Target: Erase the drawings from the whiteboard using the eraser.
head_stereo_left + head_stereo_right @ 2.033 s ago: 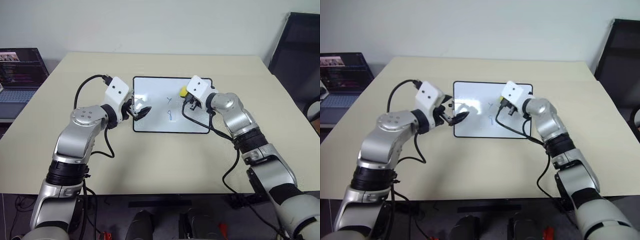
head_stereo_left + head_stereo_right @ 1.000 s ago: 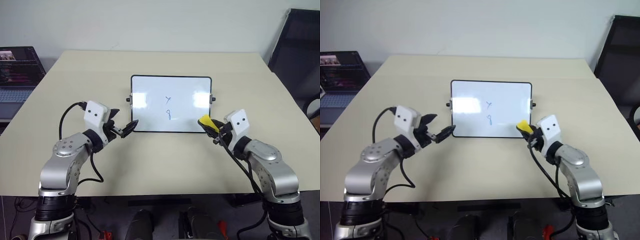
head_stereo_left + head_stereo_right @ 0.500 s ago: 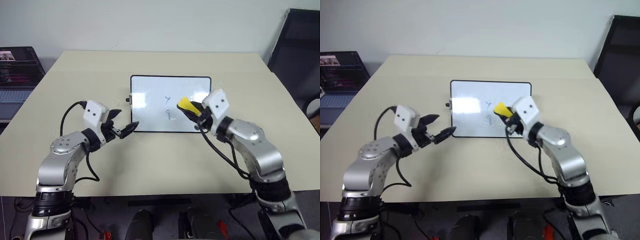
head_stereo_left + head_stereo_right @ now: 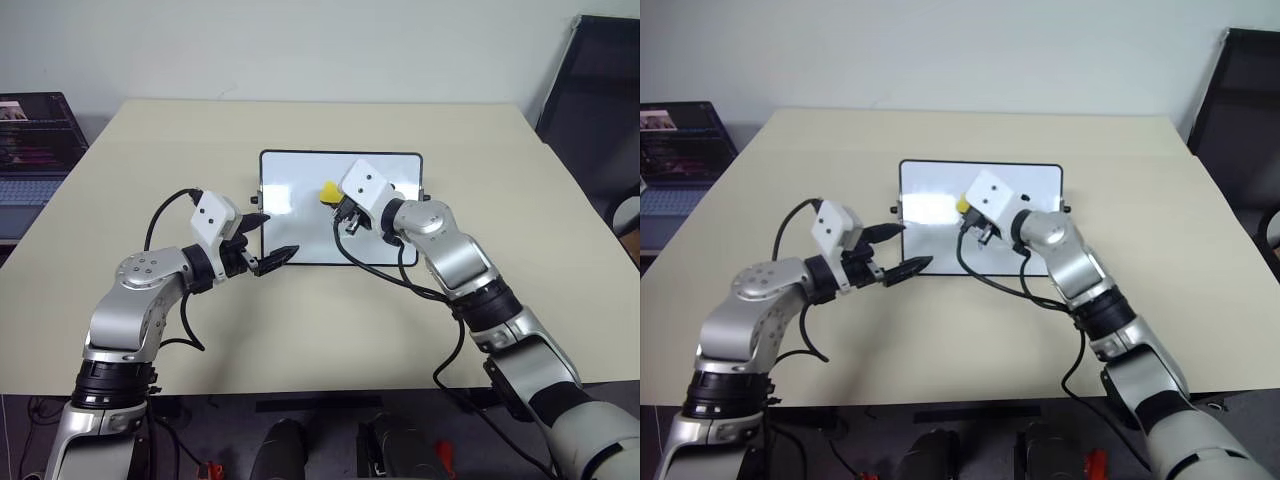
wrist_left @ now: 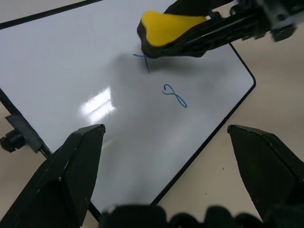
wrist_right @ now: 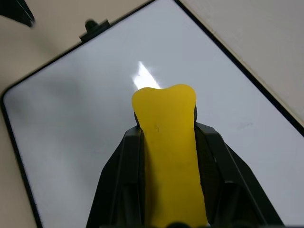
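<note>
- The small yellow oblong eraser (image 5: 173,29) sits clamped between the two black fingers of the right hand (image 4: 340,205), its dark front end right at the upper blue squiggle (image 5: 142,59) — touching or just above it, I cannot tell which.
- The second squiggle, a small looped "8" (image 5: 175,95), lies just beside the eraser on the side nearer the robot; the eraser's long axis runs along the fingers, roughly crosswise to the column of marks.
- The small white glossy whiteboard with its thin black frame (image 4: 290,175) lies flat at the middle of the pale desk (image 4: 150,140).
- The right arm reaches in from the board's right side, wrist angled slightly down — clearly the nearer one.
- The left hand (image 4: 270,240) hangs spread wide and empty off the board's near left corner.
</note>
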Available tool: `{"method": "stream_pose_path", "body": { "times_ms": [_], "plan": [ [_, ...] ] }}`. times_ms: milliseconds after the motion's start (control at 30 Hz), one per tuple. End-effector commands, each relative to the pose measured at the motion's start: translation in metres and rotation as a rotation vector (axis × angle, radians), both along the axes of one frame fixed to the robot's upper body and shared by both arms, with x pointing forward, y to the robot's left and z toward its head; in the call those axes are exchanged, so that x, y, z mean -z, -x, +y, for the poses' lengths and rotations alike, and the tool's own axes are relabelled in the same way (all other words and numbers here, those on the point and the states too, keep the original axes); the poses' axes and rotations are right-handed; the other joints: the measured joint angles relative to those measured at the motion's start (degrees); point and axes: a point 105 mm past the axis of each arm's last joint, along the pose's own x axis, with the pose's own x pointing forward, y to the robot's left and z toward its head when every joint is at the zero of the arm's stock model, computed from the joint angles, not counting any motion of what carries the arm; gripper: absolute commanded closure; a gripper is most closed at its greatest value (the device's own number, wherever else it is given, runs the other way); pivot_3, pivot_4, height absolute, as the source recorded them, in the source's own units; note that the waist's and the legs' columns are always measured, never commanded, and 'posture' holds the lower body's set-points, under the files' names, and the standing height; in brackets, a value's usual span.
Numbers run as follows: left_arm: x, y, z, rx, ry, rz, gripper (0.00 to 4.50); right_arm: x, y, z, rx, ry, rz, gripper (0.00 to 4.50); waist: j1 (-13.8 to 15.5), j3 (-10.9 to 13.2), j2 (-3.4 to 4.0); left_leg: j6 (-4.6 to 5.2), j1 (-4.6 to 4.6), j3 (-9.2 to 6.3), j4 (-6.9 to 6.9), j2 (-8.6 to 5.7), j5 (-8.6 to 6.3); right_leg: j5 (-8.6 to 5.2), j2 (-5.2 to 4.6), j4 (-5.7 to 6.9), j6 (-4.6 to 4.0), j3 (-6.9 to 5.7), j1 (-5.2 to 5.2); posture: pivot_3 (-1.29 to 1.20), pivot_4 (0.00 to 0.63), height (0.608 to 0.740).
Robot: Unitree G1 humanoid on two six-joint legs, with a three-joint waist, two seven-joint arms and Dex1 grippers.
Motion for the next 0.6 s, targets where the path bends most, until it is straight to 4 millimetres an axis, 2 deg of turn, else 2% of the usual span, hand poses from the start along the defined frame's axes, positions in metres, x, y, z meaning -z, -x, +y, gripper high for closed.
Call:
{"method": "stream_pose_path", "body": {
  "times_ms": [33,233,467,600],
  "plan": [
    [-0.007,0.001,0.002,0.011,-0.019,-0.043,0.00,-0.020,-0.009,0.009,-0.011,0.004,-0.082,3.41,-0.06,0.00,0.00,0.00,0.00,0.01,0.00,0.00,0.00,0.00,0.00,0.00,0.00,0.00,0.00,0.00,0.150,0.740],
    [0.000,0.004,-0.001,0.025,-0.024,-0.036,0.00,-0.007,-0.029,0.004,0.041,0.043,-0.038,3.41,-0.10,0.01,0.01,0.00,0.00,-0.02,-0.01,0.01,0.00,0.00,0.00,0.02,-0.01,-0.01,-0.01,0.00,0.150,0.740],
    [0.001,0.005,-0.002,0.026,-0.021,-0.036,0.00,0.023,-0.022,-0.009,-0.016,0.159,0.063,3.41,-0.06,0.00,0.01,0.00,0.02,-0.09,0.07,0.00,0.00,0.00,-0.01,0.08,0.00,-0.05,0.03,0.00,0.150,0.740],
    [0.002,0.005,-0.004,0.033,-0.019,-0.035,0.00,0.025,-0.022,-0.016,-0.012,0.191,0.055,3.41,-0.07,0.00,0.01,0.00,0.04,-0.08,0.08,0.00,0.00,0.00,-0.01,0.10,0.00,-0.04,0.04,0.00,0.150,0.740]
  ]
}}
